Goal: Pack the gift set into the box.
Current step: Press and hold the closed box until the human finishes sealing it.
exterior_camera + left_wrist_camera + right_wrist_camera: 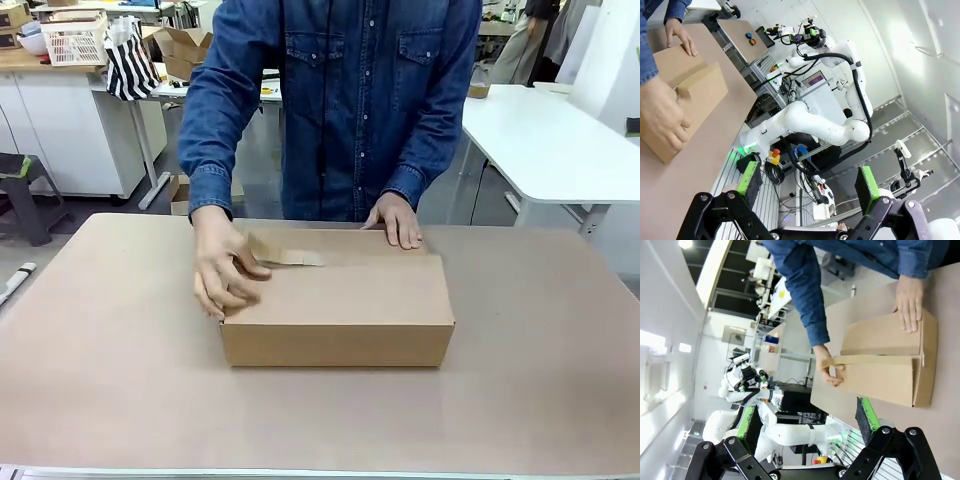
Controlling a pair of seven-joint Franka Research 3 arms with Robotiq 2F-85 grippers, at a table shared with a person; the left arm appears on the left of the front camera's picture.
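1. Front view: the box (340,300) sits mid-table (540,380), a little closer to the far edge, with its top flaps folded down. The person leans in. One hand (222,272) is at the box's left end, fingers on the tape strip (288,257) along the top seam. The second hand (398,220) lies flat on the far rim.
2. Left wrist view: the left gripper (807,185) is well apart from the box, jaws spread wide with nothing between the green pads (749,178). Both of the person's hands are on the carton. The white right arm (820,127) stands beyond the table's edge.
3. Right wrist view: the right gripper (807,422) is also well apart from the box, jaws spread and empty. One hand rests flat on top, the other pinches the tape at the seam.
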